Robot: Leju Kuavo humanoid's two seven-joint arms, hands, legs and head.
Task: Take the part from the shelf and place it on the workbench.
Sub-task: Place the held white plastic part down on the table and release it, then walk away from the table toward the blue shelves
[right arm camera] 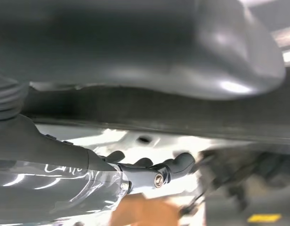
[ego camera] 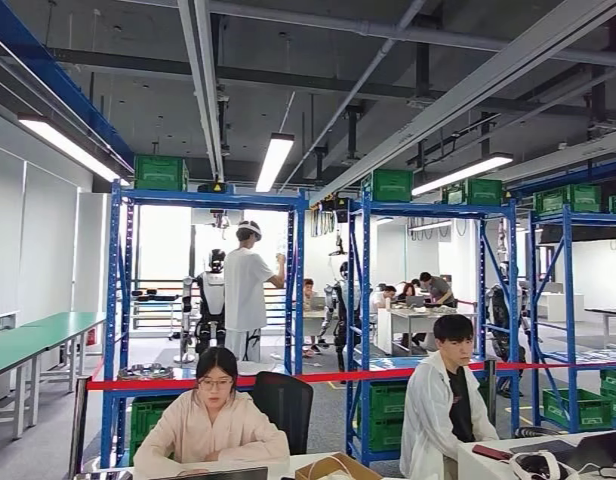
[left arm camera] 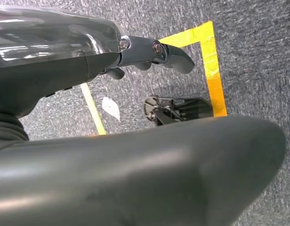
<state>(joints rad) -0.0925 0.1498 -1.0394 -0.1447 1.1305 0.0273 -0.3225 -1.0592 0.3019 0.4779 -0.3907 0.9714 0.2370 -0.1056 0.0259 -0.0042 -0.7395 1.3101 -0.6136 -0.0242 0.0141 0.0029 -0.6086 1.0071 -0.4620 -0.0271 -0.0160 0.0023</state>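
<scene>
Blue steel shelves stand ahead, beyond a red tape barrier. A silvery round part lies on the left shelf's middle level. Green-topped workbenches stand at the far left. My left hand hangs over grey carpet with its fingers stretched out and nothing in it. My right hand also has its fingers extended and holds nothing. That view is blurred, with a pale surface and an orange blur behind the fingers.
Two people in pale tops sit at desks close in front of me. Another person stands among other robots behind the shelves. Green crates sit on the shelves. Yellow tape marks the carpet under my left hand.
</scene>
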